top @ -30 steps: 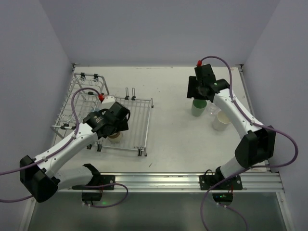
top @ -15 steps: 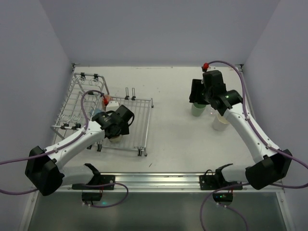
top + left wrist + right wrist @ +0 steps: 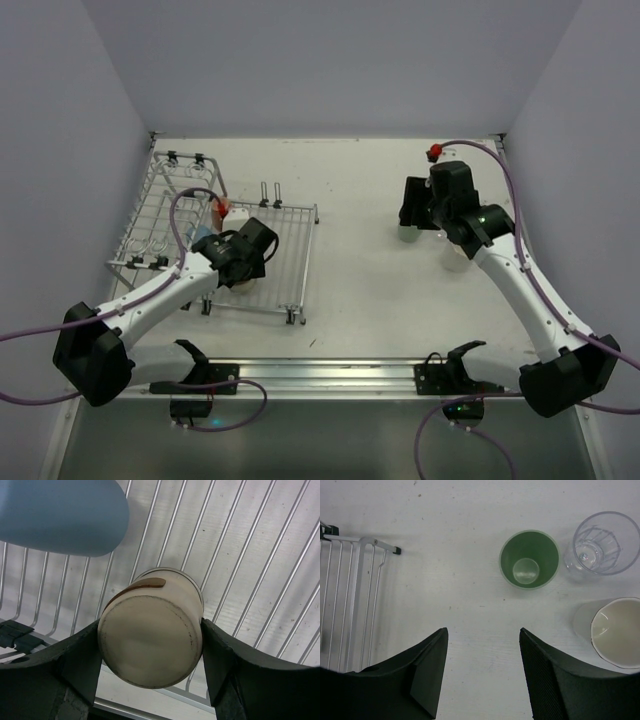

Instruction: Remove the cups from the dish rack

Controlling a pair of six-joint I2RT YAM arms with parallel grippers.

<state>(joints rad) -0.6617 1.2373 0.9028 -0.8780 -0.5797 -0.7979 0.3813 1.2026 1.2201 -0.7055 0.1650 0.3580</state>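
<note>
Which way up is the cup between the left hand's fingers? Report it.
Upside down: the left wrist view shows the cream cup, its closed bottom facing the camera, rim toward the dish rack wires.

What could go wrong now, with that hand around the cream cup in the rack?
1. The left hand pinches the cream cup on its smooth round sides, so it may slip out when lifted.
2. The blue cup sits close by on the rack; the lift might knock it.
3. The right hand hangs open near the green cup; a careless swing could topple it.
</note>
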